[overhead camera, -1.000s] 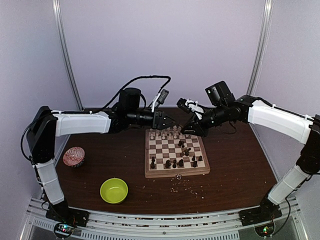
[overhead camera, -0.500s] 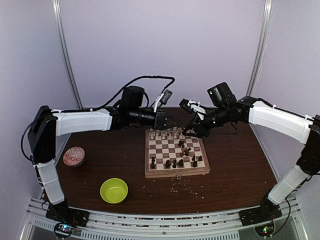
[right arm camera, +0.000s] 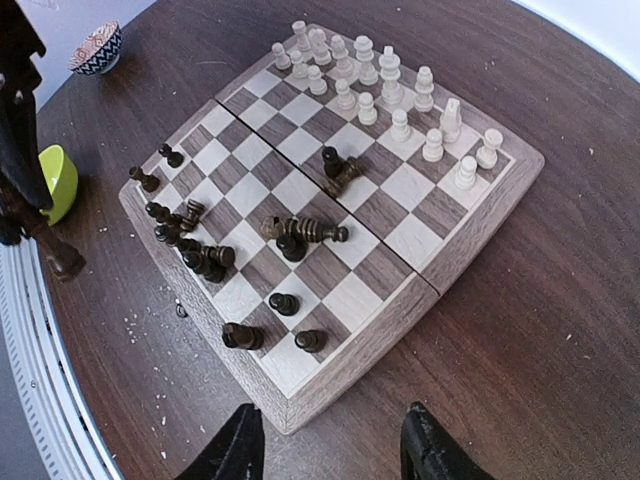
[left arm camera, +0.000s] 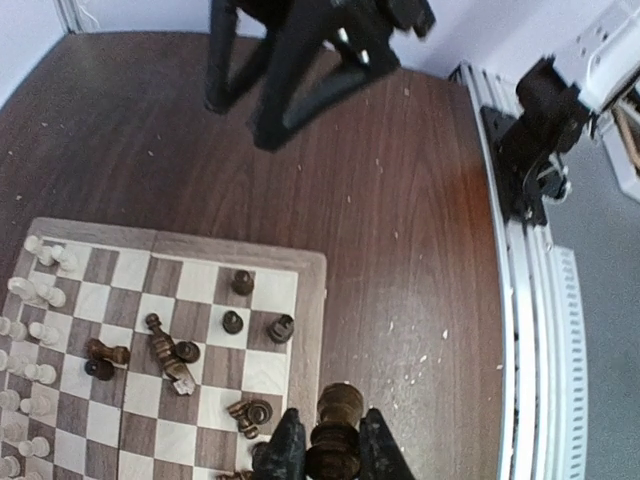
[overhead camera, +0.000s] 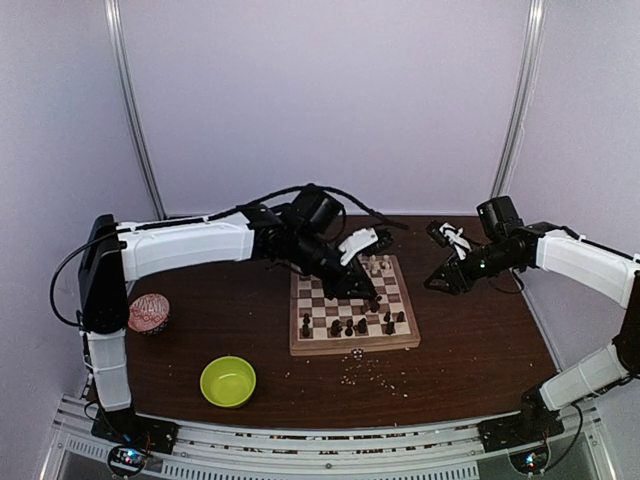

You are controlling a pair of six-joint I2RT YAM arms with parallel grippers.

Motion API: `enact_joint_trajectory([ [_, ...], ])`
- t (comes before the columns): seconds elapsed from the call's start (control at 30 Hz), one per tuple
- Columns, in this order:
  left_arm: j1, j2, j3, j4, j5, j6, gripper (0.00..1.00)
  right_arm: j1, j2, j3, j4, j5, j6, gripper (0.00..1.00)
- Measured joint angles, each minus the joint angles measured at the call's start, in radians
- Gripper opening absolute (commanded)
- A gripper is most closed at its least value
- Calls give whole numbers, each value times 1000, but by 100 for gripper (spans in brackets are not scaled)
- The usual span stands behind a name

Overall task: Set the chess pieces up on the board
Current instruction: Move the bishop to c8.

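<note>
On the dark table point(overhead camera: 480, 340), near the left front, sits a lime-green bowl point(overhead camera: 228, 381). Its inside looks plain green from above. Further left a small patterned bowl point(overhead camera: 148, 313) stands apart from it; whether it holds anything I cannot tell, as the view is too coarse.

The board point(overhead camera: 350, 347) lies at the middle of the table. Pale chess pieces point(right arm camera: 390, 85) stand upright in its two far rows. Dark chess pieces point(right arm camera: 205, 258) are scattered over the near half, several lying on their sides near the centre and others bunched by the near rim.

The left gripper point(left arm camera: 327, 455) is clamped on a dark piece point(left arm camera: 339, 405), held upright between its fingers above the middle of the board's near side, close to the rim.

The right gripper point(right arm camera: 330, 455) hangs with its jaws spread wide and nothing between them, over bare table just off the board's right edge.

Pale crumbs point(overhead camera: 375, 375) dot the table just in front of the board's near edge. Bare wood runs right of the board and between the board and the bowls.
</note>
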Motion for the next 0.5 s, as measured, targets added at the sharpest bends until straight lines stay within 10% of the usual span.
enact_joint_trajectory([
  [0.5,-131,159,119,-267,-239,206,14,-27,-31,-17,58,-10,5,48],
])
